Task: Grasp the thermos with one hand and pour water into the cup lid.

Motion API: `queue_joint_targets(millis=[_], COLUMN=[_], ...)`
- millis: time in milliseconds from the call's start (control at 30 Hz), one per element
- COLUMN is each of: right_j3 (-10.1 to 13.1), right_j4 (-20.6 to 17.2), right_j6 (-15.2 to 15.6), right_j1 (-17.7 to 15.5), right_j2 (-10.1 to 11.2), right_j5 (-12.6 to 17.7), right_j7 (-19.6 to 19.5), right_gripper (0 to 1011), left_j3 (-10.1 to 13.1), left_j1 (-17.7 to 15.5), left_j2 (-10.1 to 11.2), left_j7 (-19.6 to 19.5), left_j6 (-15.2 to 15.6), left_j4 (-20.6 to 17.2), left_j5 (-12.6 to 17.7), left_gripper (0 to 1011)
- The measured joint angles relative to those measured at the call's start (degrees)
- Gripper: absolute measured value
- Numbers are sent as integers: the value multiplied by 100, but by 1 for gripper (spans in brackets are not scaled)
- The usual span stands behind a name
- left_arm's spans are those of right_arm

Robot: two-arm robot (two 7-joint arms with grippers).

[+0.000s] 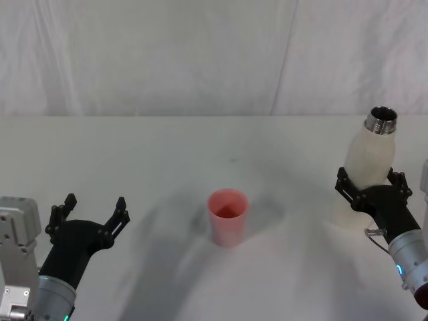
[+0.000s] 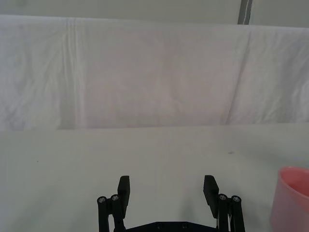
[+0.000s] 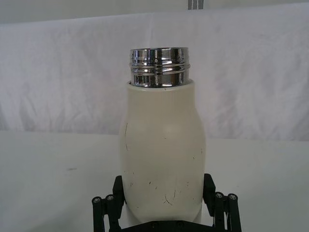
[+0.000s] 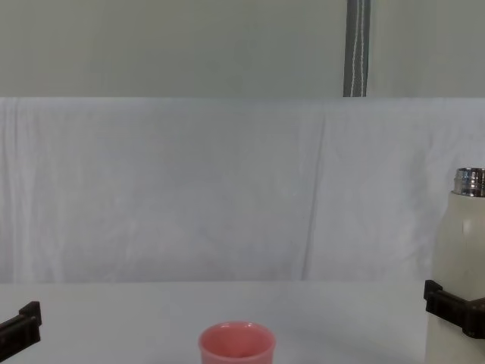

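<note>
- The thermos (image 1: 372,157) stands upright near the right edge of the table (image 1: 167,154), its steel neck uncapped and open at the top
- The right gripper (image 1: 372,184) sits around the thermos low on its body, one finger on each side; in the right wrist view the fingers (image 3: 117,191) lie against or just beside the cream wall, but the jaws are still open and the bottle is not yet gripped
- The cup lid (image 1: 228,216) stands upright toward the middle of the table, nearer the front edge, well apart from the thermos; whether it holds any water cannot be told
- The left gripper (image 1: 91,213) hovers by the front left corner with jaws spread wide and nothing between them, idle
- Progress, as I judge it: the reach looks done or nearly so, while the thermos is not yet grasped or tipped
- Left to do: close the jaws on the thermos, lift it, carry it across above the cup lid, tilt the neck over the pink rim, and pour without knocking the light cup
</note>
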Motion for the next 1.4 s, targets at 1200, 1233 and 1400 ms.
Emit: queue_joint_targets(millis=[1200,1233,1400], right_j3=[32,32,26], right_j4=[-387,-399,-474], right_j6=[49,54,93], right_j1=[-341,-351,-420], right_j2=[45,48,68], right_j5=[54,51,27], right_j7=[-10,-12,-19], right_gripper=[1001,1001,1001], left_j3=[0,0,0], left_j1=[0,0,0], left_j2=[0,0,0], left_j7=[0,0,0], left_j6=[0,0,0], left_j4=[0,0,0], left_j5=[0,0,0], left_gripper=[1001,1001,1001])
